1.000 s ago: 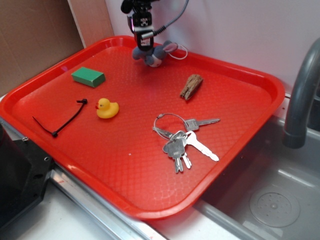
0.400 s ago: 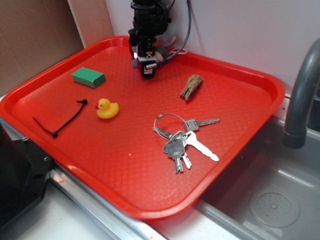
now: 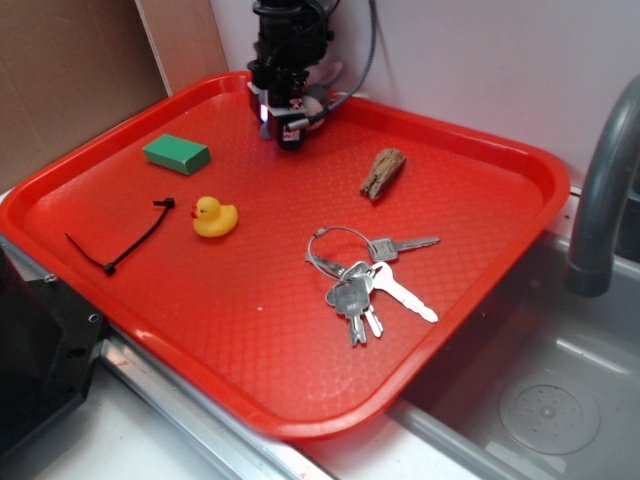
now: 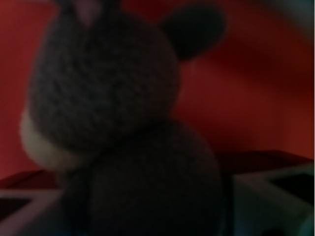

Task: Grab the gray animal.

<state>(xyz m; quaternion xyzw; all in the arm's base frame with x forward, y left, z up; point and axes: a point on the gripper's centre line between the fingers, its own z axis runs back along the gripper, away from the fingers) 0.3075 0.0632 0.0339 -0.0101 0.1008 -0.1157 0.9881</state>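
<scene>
Gripper (image 3: 288, 135) dropping lower over gray animal (image 4: 118, 123) at tray (image 3: 300, 330) back edge since a second ago; toy now filling wrist view. Pincer state: cannot tell. Grasp looking imminent.

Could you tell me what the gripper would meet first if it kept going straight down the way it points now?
Most likely the gray plush animal: it fills the wrist view right ahead of the gripper, with the red tray beneath.

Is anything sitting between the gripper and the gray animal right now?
Nothing visible. The gripper is down over the gray animal, which fills the wrist view between the fingers. The wood piece lies off to the side.
</scene>
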